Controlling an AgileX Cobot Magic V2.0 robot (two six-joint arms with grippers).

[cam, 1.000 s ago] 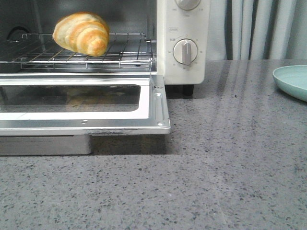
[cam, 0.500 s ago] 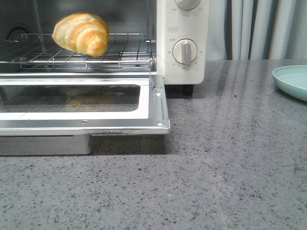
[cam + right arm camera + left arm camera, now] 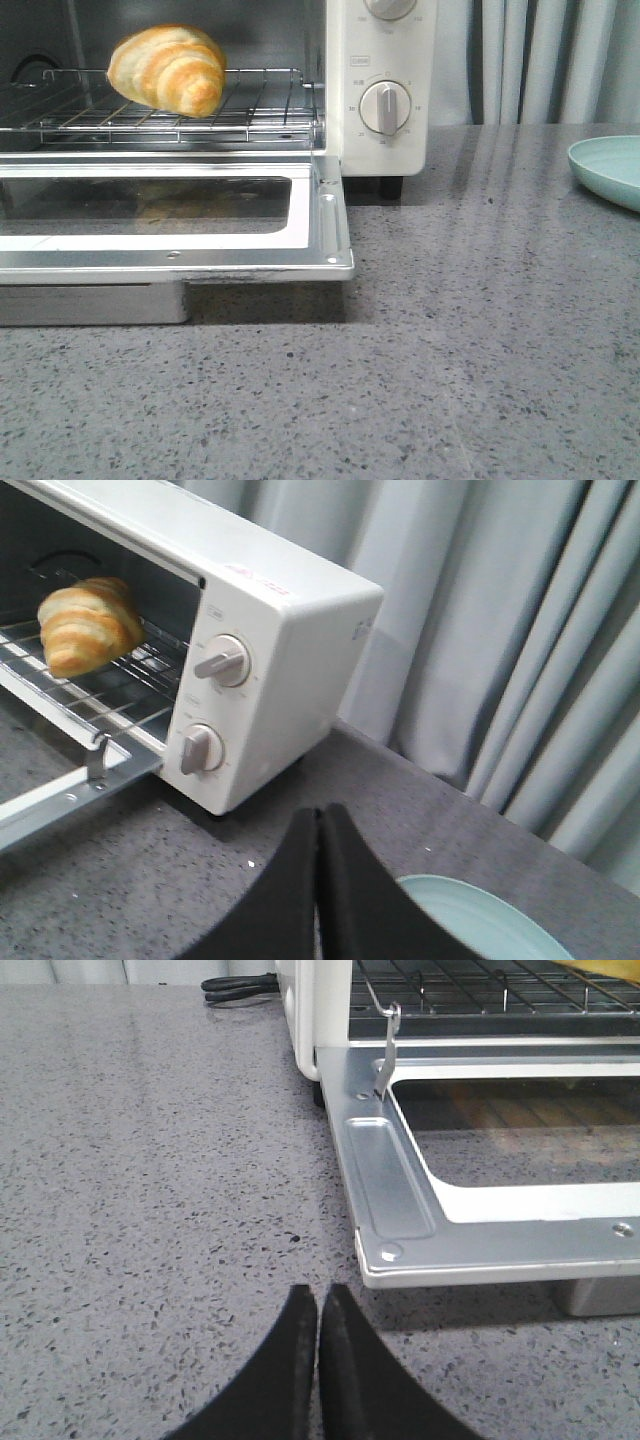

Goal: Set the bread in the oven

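Note:
The bread (image 3: 168, 68), a golden-brown croissant, lies on the wire rack (image 3: 270, 105) inside the cream-white oven (image 3: 380, 40); it also shows in the right wrist view (image 3: 88, 625). The oven's glass door (image 3: 325, 215) hangs open, flat and level. My left gripper (image 3: 318, 1295) is shut and empty, low over the counter just before the door's near corner (image 3: 385, 1253). My right gripper (image 3: 318, 815) is shut and empty, off the oven's dial side (image 3: 222, 662). Neither gripper shows in the front view.
A pale green plate (image 3: 612, 170) sits on the grey speckled counter (image 3: 480, 350) at the right, and just beside my right gripper (image 3: 480, 925). Grey curtains (image 3: 550, 60) hang behind. A black cable (image 3: 238, 985) lies beside the oven. A metal tray (image 3: 95, 303) lies under the door.

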